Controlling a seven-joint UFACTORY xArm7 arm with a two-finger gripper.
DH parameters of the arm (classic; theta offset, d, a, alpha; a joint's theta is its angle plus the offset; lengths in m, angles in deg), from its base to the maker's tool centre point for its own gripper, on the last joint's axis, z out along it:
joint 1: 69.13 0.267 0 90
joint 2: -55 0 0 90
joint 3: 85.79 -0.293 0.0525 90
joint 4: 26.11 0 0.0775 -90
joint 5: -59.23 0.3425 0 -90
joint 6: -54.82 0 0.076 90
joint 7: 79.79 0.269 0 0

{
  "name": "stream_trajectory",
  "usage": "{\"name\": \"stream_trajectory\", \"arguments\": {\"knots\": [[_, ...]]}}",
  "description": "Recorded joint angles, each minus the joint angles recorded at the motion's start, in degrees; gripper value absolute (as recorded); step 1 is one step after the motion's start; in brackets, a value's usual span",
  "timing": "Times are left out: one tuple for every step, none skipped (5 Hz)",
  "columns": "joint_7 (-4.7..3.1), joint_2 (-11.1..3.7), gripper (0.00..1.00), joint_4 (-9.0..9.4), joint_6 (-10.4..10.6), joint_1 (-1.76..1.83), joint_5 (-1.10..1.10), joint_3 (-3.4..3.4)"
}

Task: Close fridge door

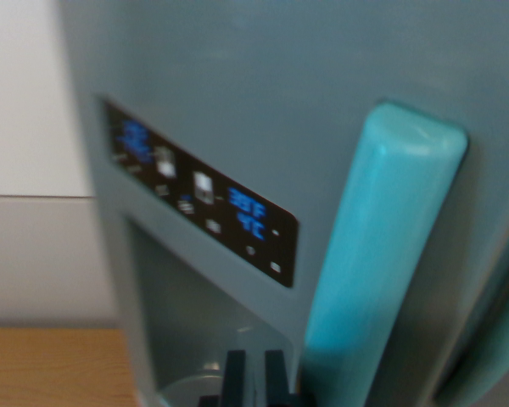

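At the frame's left we see a pale wall (34,127) above a wooden surface (51,365). The grey fridge door (263,76) fills the centre, its dark display panel (199,191) slanting downward. At bottom centre our gripper (254,381) pokes upward, fingers close together; whether pressed together, we cannot tell. Right stands the teal handle (382,254).

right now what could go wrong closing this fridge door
1. The gripper sits low in the dispenser recess, near the teal handle; pushing from there could jam or scrape its fingers.
2. The control panel is close above; a slip upward might press its buttons.
3. The view is blurred, so contact is hard to judge.
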Motion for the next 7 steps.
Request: {"name": "stream_trajectory", "arguments": {"knots": [[0.0,0.0,1.0,0.0,0.0,0.0,0.0,0.0],[0.0,-2.76,1.0,-1.53,0.7,0.0,0.0,1.86],[0.0,-2.76,1.0,-1.53,0.7,0.0,0.0,1.86],[0.0,-5.58,1.0,-3.59,0.8,0.0,0.0,3.64],[0.0,-5.58,1.0,-3.59,0.8,0.0,0.0,3.64],[0.0,-8.84,1.0,-6.11,0.8,0.0,0.0,4.78],[0.0,-8.84,1.0,-6.11,0.8,0.0,0.0,4.78]]}}
